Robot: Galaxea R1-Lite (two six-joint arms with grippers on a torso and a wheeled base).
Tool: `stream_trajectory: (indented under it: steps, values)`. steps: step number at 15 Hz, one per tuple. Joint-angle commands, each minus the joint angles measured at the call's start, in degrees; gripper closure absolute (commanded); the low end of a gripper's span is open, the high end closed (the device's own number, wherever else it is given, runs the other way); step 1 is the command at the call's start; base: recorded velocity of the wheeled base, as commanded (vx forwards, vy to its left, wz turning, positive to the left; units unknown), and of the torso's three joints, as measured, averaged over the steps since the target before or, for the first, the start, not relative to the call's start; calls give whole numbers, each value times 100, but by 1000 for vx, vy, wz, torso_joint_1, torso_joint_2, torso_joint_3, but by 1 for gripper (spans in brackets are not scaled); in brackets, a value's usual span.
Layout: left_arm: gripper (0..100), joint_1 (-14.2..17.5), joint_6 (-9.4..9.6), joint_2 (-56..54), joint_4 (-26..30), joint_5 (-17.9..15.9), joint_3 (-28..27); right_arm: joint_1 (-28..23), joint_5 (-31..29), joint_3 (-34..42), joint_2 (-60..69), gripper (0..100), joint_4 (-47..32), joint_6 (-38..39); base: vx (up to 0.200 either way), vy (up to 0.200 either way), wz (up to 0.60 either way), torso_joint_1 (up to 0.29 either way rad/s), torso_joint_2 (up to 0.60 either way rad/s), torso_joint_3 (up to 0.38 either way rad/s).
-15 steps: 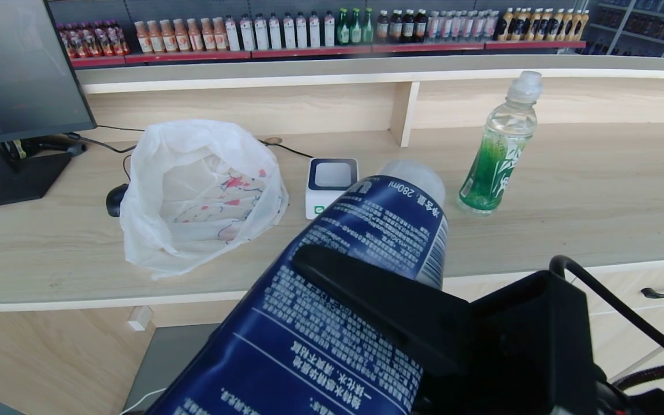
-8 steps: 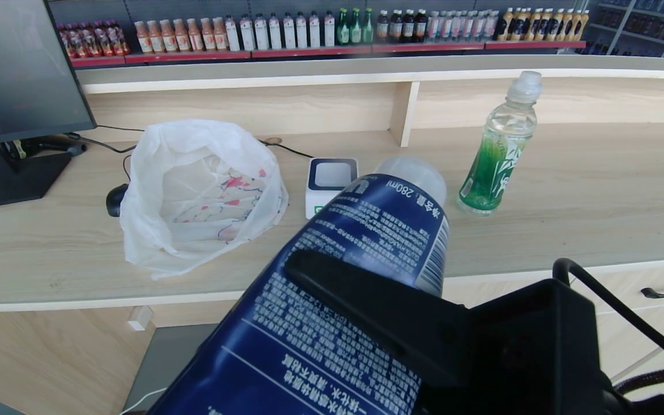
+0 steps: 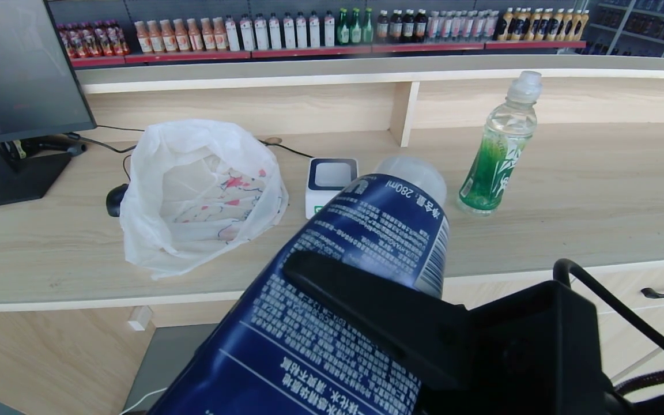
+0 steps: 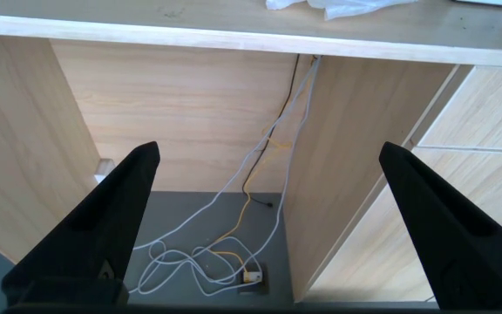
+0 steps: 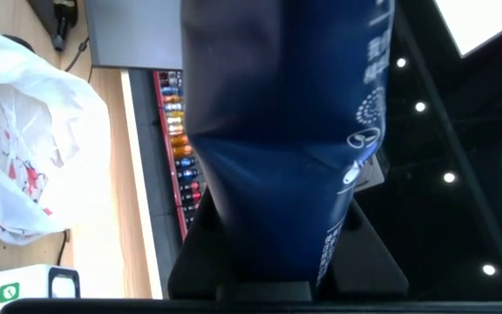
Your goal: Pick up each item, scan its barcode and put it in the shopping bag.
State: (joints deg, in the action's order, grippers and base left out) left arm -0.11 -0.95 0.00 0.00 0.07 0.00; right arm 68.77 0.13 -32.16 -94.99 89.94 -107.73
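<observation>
My right gripper (image 3: 361,300) is shut on a dark blue bottle (image 3: 332,305) with white print and a pale cap, held tilted close to the head camera, its cap end toward the white barcode scanner (image 3: 331,184) on the counter. The barcode strip on the blue bottle's side faces right. In the right wrist view the blue bottle (image 5: 286,139) runs lengthwise between my fingers. The white shopping bag (image 3: 199,193) stands open left of the scanner. A green-labelled drink bottle (image 3: 499,150) stands upright to the right. My left gripper (image 4: 268,227) hangs open in front of the counter edge.
A monitor (image 3: 15,69) on a black stand sits at the counter's far left, with a black mouse (image 3: 115,199) and cables beside the bag. A raised wooden ledge (image 3: 366,75) runs behind the counter. Drawers (image 3: 663,291) lie under the right side. Cables (image 4: 225,253) lie on the floor below.
The blue bottle in my right gripper has shifted very slightly toward the camera and down. Everything on the counter is as before.
</observation>
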Motion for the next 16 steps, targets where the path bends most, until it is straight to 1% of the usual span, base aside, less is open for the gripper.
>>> stream_trajectory:
  steps: [1,2,3,4,5,7,10,11,12,14,16]
  values:
    - [0,2,-2,0,0,1,0,-4,-5,17,-11,100,6,85,0,0,0,0,0,0]
    - [0,-7,-2,9,0,1,0,-4,-22,25,-20,100,6,252,0,0,0,0,0,0]
    - [0,2,-2,9,0,1,0,-21,-66,52,-72,100,6,692,0,0,0,0,0,0]
    - [0,-7,-2,9,0,1,0,-21,-110,52,-116,100,6,920,0,0,0,0,0,0]
    - [0,2,-2,9,0,1,0,-21,-295,-1,-213,100,6,1509,0,0,0,0,0,0]
    - [0,2,-2,9,0,1,0,-21,-558,-45,-231,100,6,1993,0,0,0,0,0,0]
    - [0,-7,-2,9,0,1,0,-30,-769,-98,-213,100,6,3030,0,0,0,0,0,0]
    - [0,-7,-2,9,0,1,0,-30,-901,-80,-195,100,6,3575,0,0,0,0,0,0]
    - [0,2,-2,9,0,1,0,-30,-1024,-80,-169,100,6,3900,0,0,0,0,0,0]
    - [0,2,-2,0,0,1,0,-30,-1130,-238,-187,100,6,4462,0,0,0,0,0,0]
    - [0,2,-2,9,0,1,0,-30,-1121,-247,-169,100,-240,4735,0,0,0,0,0,0]
